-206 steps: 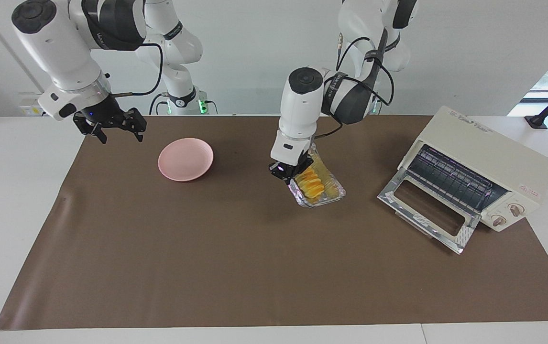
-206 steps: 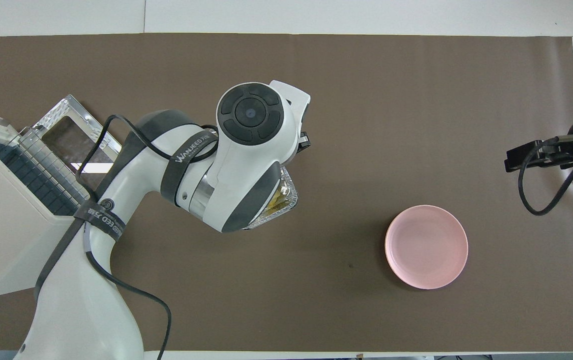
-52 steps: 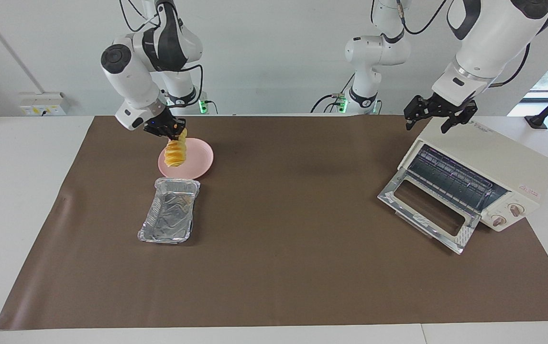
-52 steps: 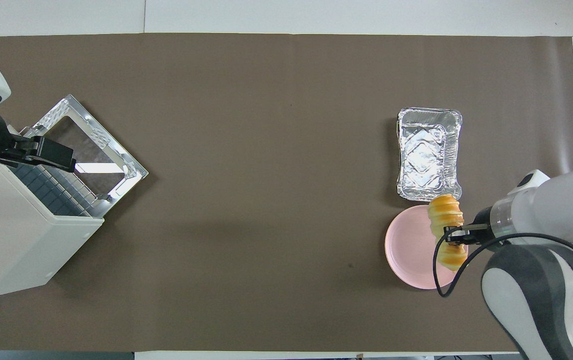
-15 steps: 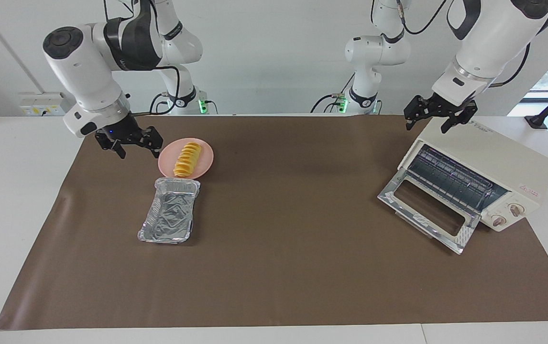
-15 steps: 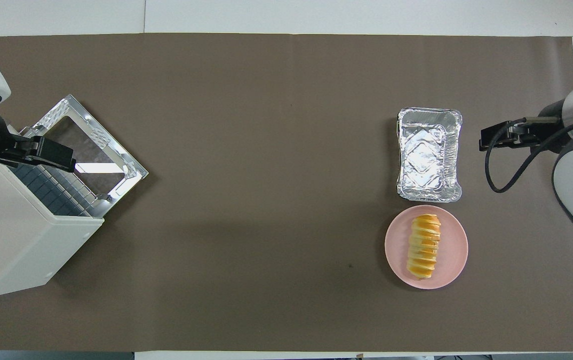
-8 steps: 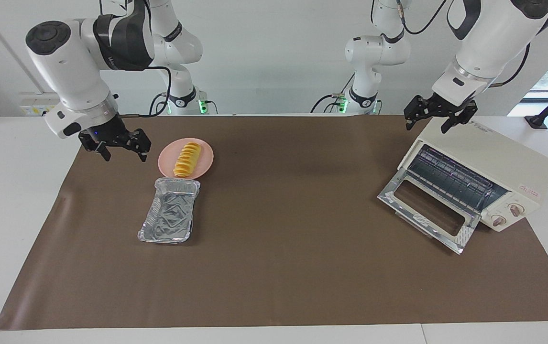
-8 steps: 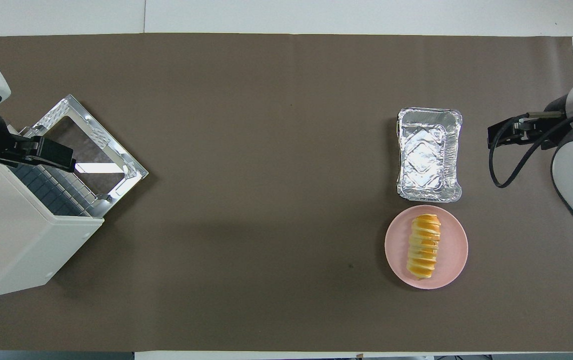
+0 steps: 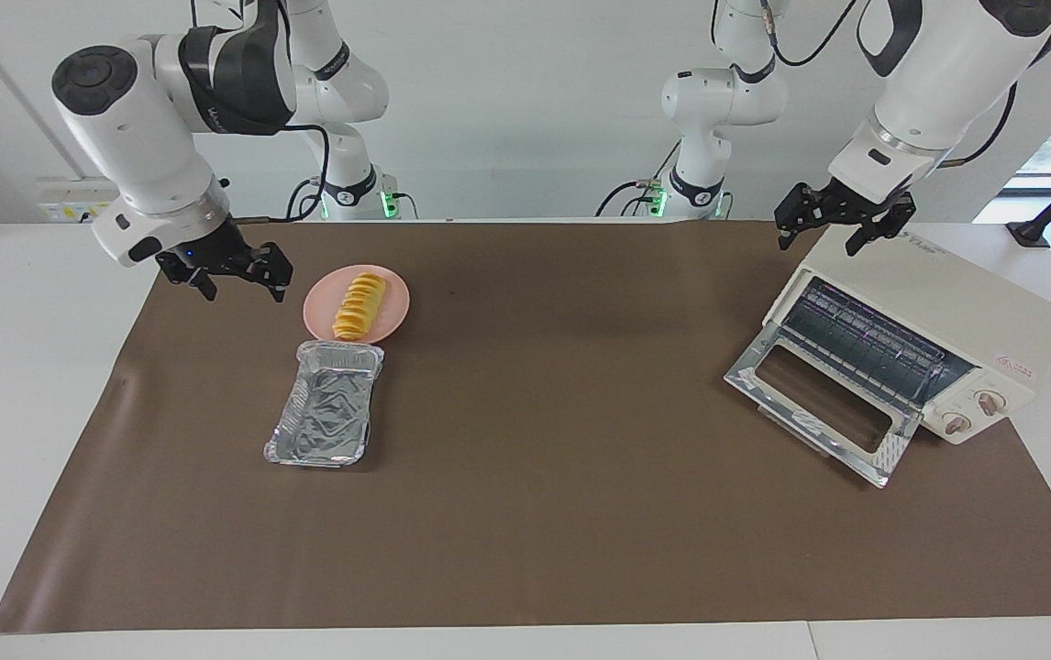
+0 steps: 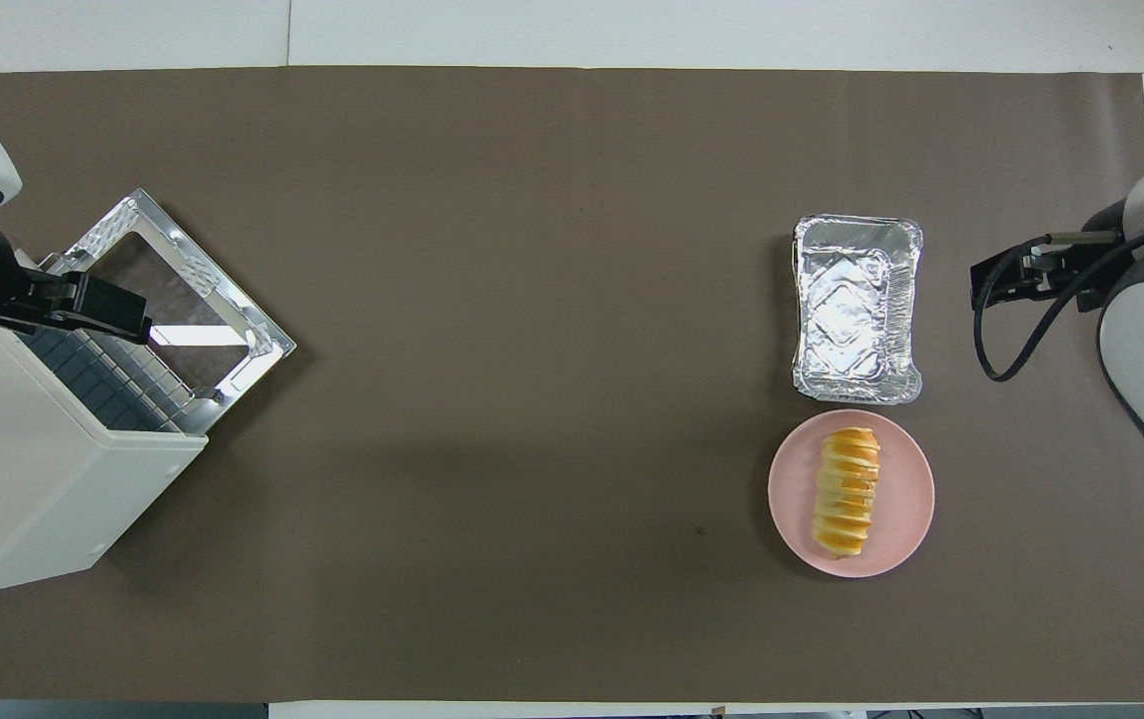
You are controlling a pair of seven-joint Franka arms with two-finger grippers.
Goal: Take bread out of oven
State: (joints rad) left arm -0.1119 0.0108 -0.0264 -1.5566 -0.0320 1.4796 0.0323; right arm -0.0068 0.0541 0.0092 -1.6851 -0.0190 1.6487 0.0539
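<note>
Resting on pink plate [image 9: 390,316], bread [image 9: 359,307], oven [image 9: 929,339] door down

arms: glossy white shells | joints: dark grey bands | cables: black loops

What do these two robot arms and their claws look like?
Both arms are glossy white with rounded joints, dark grey-black bands and round dark caps at the elbows. Loose black cables loop along them. The left gripper and right gripper are small black two-fingered claws on white wrist blocks. Small lettering runs along a dark band.
</note>
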